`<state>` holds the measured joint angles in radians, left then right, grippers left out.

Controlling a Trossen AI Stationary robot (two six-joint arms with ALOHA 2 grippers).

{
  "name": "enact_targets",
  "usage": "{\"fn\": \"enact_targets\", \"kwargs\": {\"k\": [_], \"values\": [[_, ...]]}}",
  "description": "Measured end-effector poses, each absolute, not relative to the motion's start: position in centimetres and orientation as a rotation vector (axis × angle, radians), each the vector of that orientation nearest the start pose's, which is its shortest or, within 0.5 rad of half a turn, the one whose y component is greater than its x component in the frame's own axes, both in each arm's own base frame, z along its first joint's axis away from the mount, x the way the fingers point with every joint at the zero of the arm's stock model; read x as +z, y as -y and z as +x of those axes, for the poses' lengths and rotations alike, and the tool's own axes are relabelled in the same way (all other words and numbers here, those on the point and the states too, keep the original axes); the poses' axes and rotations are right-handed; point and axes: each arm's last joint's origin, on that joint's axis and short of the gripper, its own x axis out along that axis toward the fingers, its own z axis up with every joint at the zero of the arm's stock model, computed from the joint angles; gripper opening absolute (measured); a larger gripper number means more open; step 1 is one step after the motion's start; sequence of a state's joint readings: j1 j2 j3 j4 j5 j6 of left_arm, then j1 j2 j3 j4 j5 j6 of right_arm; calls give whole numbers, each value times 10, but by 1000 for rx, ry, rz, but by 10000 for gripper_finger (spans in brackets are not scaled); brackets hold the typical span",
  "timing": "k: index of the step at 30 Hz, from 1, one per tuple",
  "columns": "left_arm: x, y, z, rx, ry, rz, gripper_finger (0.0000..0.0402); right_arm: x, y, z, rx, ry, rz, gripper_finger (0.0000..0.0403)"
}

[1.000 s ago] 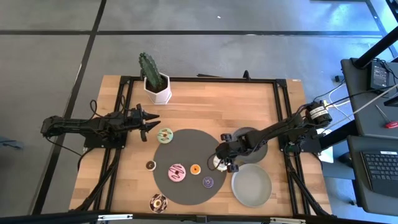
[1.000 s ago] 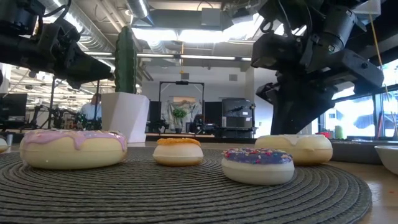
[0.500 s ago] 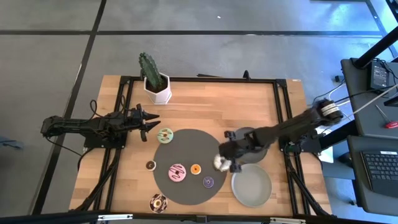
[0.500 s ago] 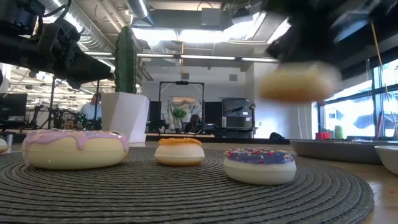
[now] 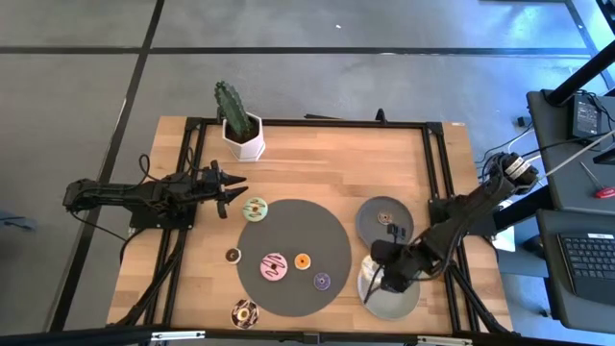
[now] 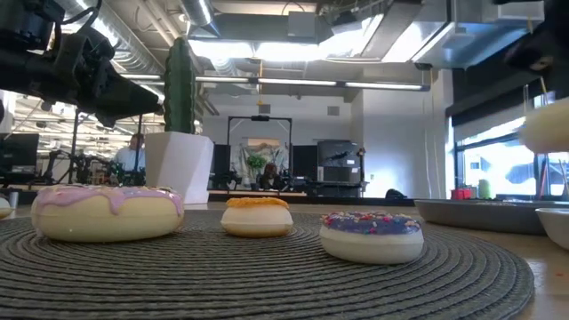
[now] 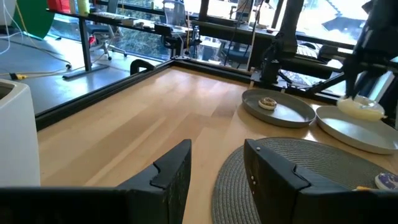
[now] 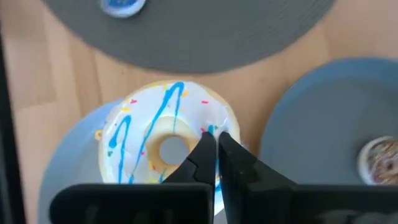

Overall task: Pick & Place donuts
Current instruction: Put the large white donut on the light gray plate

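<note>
My right gripper (image 5: pixel 378 276) is shut on a white-iced donut with blue drizzle (image 8: pixel 163 144), held over the left part of the near grey plate (image 5: pixel 399 298). In the low view that donut (image 6: pixel 546 130) hangs at the right edge, above the plates. On the dark mat (image 5: pixel 293 231) sit a pink donut (image 5: pixel 274 266), an orange mini (image 5: pixel 302 260) and a purple mini (image 5: pixel 322 282). A pale green donut (image 5: pixel 255 209) lies at the mat's far-left rim. A brown mini (image 5: pixel 233 255) and a chocolate-sprinkled donut (image 5: pixel 243 312) rest on the wood. My left gripper (image 5: pixel 233 190) waits open at the table's left. My right gripper pinches the white donut's ring (image 8: pixel 221 127) at one side of its hole, coming from above and pointing down. The fingers (image 8: pixel 202 155) cover the place of contact. The donut lies flat, icing up, lifted clear above the near plate (image 8: pixel 74 168).
A far grey plate (image 5: pixel 370 226) carries a small brown donut (image 5: pixel 384 218). A potted cactus (image 5: pixel 238 123) stands at the far-left of the table. Black frame rails run along the table's left and right sides. Bare wood lies between the cactus and the far plate.
My right gripper has lifted the white donut off the mat's right edge and carried it toward the table's near-right, to a spot over the near plate. The donut is now clear of the surface. The left arm has kept still.
</note>
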<state>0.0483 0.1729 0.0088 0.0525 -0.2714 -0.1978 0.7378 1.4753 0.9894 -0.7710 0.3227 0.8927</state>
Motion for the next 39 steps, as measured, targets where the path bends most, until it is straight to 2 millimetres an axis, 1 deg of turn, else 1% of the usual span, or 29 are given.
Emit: {"fn": "enact_targets", "kwargs": {"k": [4, 9, 13, 19, 28, 31, 36, 39], "values": [[157, -13, 106, 329, -79, -185, 143, 206, -184, 197, -180, -1155, 167, 11], [157, -13, 106, 329, -79, -185, 143, 193, -190, 188, -254, -1164, 145, 12], [157, -13, 106, 329, -79, -185, 143, 180, -189, 182, -276, -1163, 174, 13], [157, -13, 106, 328, -79, -185, 143, 165, -182, 176, -292, -1176, 159, 13], [158, -13, 106, 329, -79, -185, 143, 162, -181, 175, -290, -1178, 153, 18], [158, -13, 106, 328, -79, -185, 143, 162, -181, 175, -287, -1178, 152, 37], [157, -13, 106, 328, -79, -185, 143, 162, -182, 175, -279, -1200, 165, 97], [158, -13, 106, 328, -79, -185, 143, 167, -181, 175, -287, -1206, 160, 130]]}}
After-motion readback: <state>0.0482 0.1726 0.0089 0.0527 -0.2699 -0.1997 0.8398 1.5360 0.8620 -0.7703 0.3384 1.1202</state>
